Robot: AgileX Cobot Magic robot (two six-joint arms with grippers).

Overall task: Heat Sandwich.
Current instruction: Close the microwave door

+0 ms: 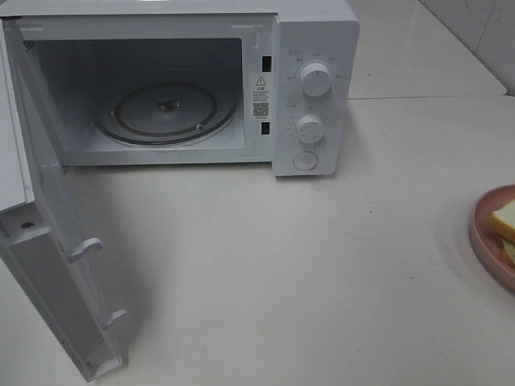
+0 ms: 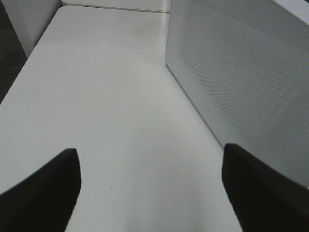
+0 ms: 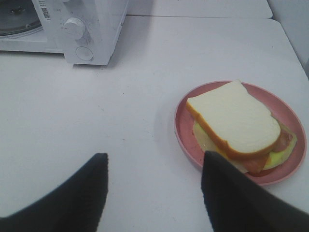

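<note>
A soft white-bread sandwich [image 3: 234, 126] — crusted, with pale filling showing — is seen lying flat on a round pink plate [image 3: 186, 108] at the right wrist frame's right, long axis running upper left to lower right. Both grippers [image 3: 153, 191] [image 2: 149, 186] are held wide apart, empty. The white microwave [image 1: 310, 88] stands open at upper left.

The microwave [image 1: 201, 80] bore a warning-triangle sticker [image 1: 261, 82] and a QR code [image 1: 261, 109] on the door frame strip beside its cavity, but the print there was too small to read. Small markings ringed its two dials [image 1: 315, 79], also illegible.
</note>
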